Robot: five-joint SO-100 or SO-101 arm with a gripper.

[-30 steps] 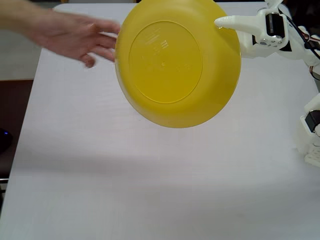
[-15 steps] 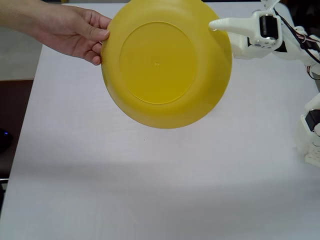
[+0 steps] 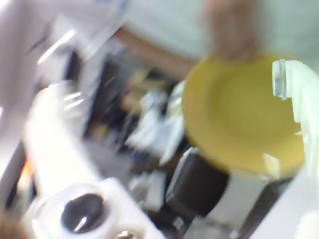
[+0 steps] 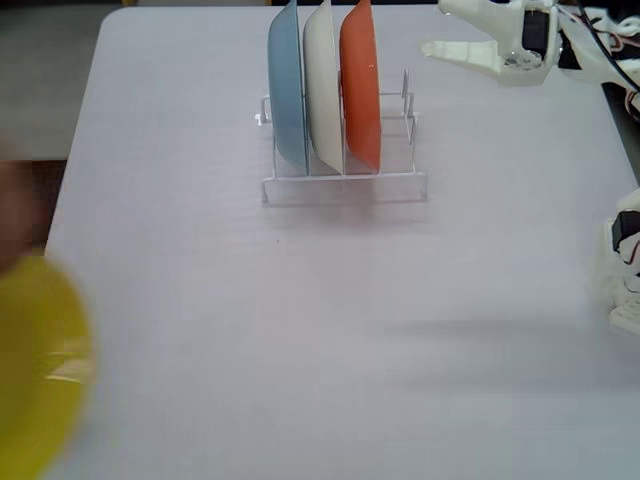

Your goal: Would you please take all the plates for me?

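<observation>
Three plates stand upright in the white wire rack [image 4: 345,185] at the table's far middle: light blue [image 4: 288,90], cream-white [image 4: 323,85], orange [image 4: 360,85]. The yellow plate [image 4: 35,370] is off the rack, blurred, at the table's left front edge below a blurred hand [image 4: 15,215]. In the wrist view the yellow plate [image 3: 239,117] shows blurred with the hand [image 3: 232,30] on its top rim. My gripper [image 4: 435,28] is open and empty at the far right, raised and right of the rack. One white finger [image 3: 299,94] shows at the wrist view's right edge.
The pale table [image 4: 330,320] is bare in front of the rack. The arm's base and cables [image 4: 625,270] are at the right edge. The wrist view is motion-blurred, with dark clutter beyond the table.
</observation>
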